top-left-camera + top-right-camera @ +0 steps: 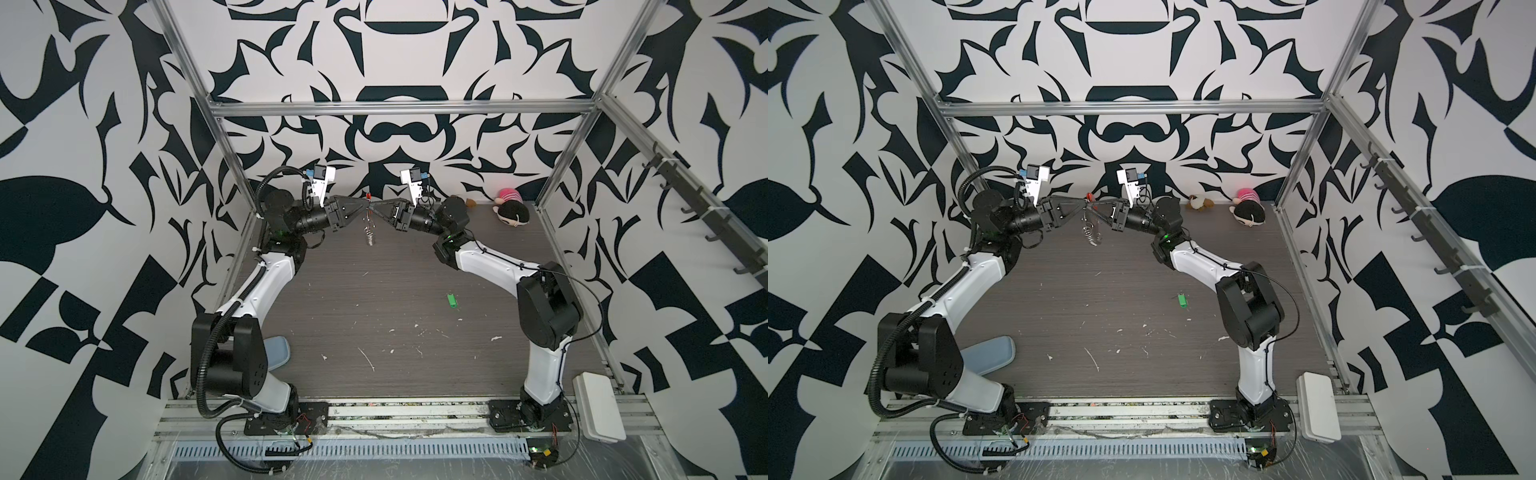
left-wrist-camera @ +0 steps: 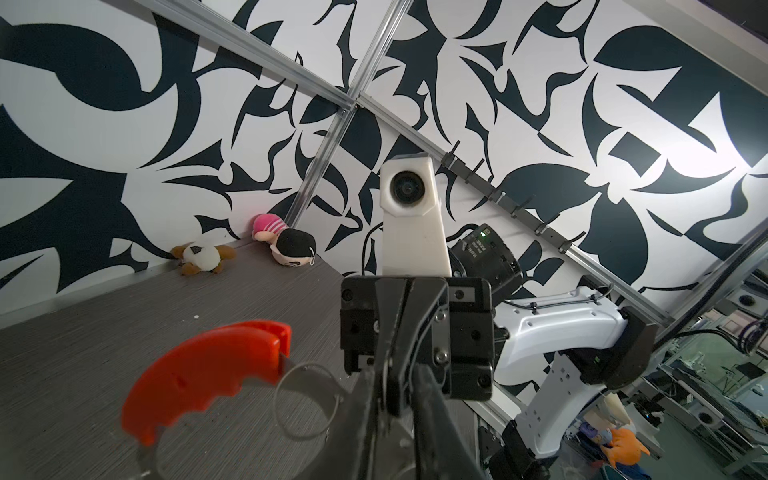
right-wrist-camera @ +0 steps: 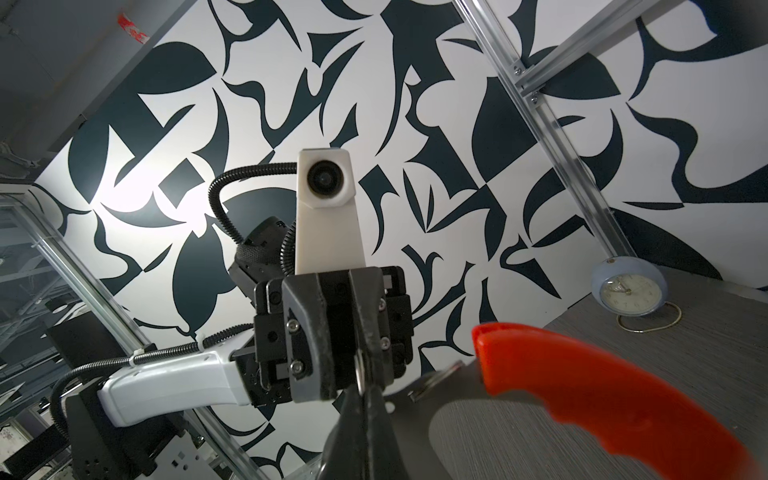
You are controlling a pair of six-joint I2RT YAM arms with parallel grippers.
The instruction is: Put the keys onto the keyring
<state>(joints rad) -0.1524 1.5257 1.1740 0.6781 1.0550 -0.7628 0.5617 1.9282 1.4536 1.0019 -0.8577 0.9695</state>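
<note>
Looking like both the left gripper [image 1: 364, 206] and right gripper [image 1: 375, 206] are pinching the keyring [image 1: 369, 237] up at the back, while the keys [image 1: 451, 301] are lying well apart on the table [image 1: 374, 311], nearer the right arm [image 1: 490, 262], pointing roughly front-to-back.

Item count:
2 arms [image 1: 266, 274] [image 1: 490, 266], 1 keyring [image 2: 199, 374], 1 green key tag [image 1: 452, 301], 2 plush toys [image 1: 1200, 202] [image 1: 1248, 212] far right, 1 clock [image 3: 627, 293], 1 white box [image 1: 598, 407] near right.

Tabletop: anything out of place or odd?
The green keys lie alone on the table, well apart from the keyring, which the left gripper and right gripper hold raised at the back. White scraps litter the table near the front.
</note>
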